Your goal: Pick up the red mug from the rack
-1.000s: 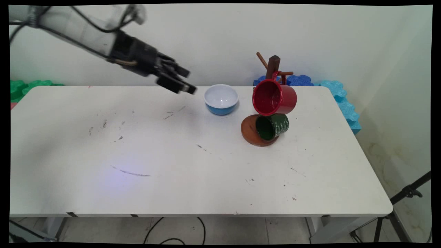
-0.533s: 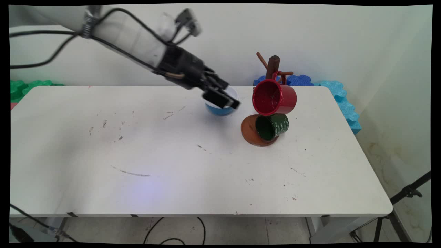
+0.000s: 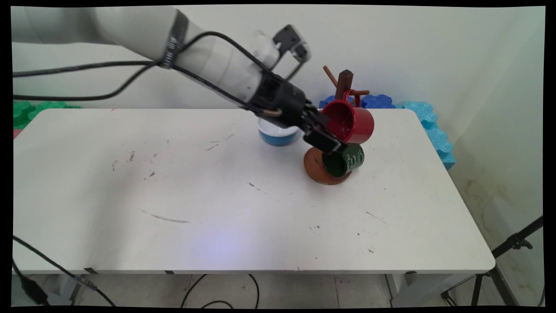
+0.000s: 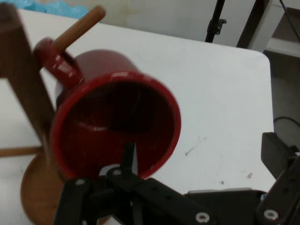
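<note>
Presently, your pincer was at the mouth of the red mug, reaching in from the left over the bench. Its jaws stood apart and gripped nothing. In the hand view, one finger lay across the mug's opening, seemingly just inside the rim. The other finger stood well clear on the far side, over bare bench. Whether the inner finger touched the mug wall, you could not tell from either view. The red mug hung by its handle from a peg of the wooden mug tree, tipped on its side with its mouth toward the camera and the arm. Just below it hung a green mug, likewise on its side, above the tree's round brown base. The pincer's lower finger crossed in front of that mug's upper rim. A bowl, blue outside and white inside, sat upright near the tree, to its left and partly behind the wrist. Blue foam blocks lay past the bench's far right corner, and green ones past its far left.
</note>
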### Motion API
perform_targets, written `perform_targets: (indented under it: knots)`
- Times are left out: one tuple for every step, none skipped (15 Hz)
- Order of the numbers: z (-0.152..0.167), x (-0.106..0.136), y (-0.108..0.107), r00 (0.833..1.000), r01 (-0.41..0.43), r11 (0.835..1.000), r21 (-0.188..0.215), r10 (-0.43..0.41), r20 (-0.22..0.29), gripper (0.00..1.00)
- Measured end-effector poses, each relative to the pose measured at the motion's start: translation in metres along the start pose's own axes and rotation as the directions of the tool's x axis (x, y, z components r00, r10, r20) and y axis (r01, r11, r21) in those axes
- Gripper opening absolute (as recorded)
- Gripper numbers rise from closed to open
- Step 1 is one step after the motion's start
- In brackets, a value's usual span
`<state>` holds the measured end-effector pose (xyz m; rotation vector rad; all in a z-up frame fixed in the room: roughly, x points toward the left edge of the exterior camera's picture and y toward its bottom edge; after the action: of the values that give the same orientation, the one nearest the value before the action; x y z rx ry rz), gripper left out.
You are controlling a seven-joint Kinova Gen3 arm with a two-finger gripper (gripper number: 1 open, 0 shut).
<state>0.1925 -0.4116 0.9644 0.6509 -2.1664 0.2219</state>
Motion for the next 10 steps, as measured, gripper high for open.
perform_targets:
  knots:
    - [0.004,0.002,0.002,1.0,-0.002,1.0,0.001,0.002,-0.001,1.0]
    - [0.011,0.004,0.004,1.0,-0.007,1.0,0.002,0.007,-0.003,1.0]
    - [0.017,0.006,0.005,1.0,-0.012,1.0,0.005,0.012,-0.005,1.0]
    - [0.023,0.008,0.007,1.0,-0.017,1.0,0.01,0.017,-0.006,1.0]
    - [0.029,0.01,0.007,1.0,-0.022,1.0,0.017,0.022,-0.007,1.0]
    - [0.034,0.012,0.007,1.0,-0.026,0.999,0.023,0.026,-0.006,1.0]
    - [0.039,0.013,0.007,1.0,-0.029,0.999,0.031,0.029,-0.006,1.0]
    - [0.043,0.014,0.006,0.999,-0.031,0.999,0.036,0.031,-0.005,1.0]
    - [0.047,0.015,0.006,0.999,-0.033,0.999,0.042,0.033,-0.005,1.0]
    - [0.051,0.016,0.006,0.999,-0.035,0.998,0.047,0.035,-0.004,1.0]
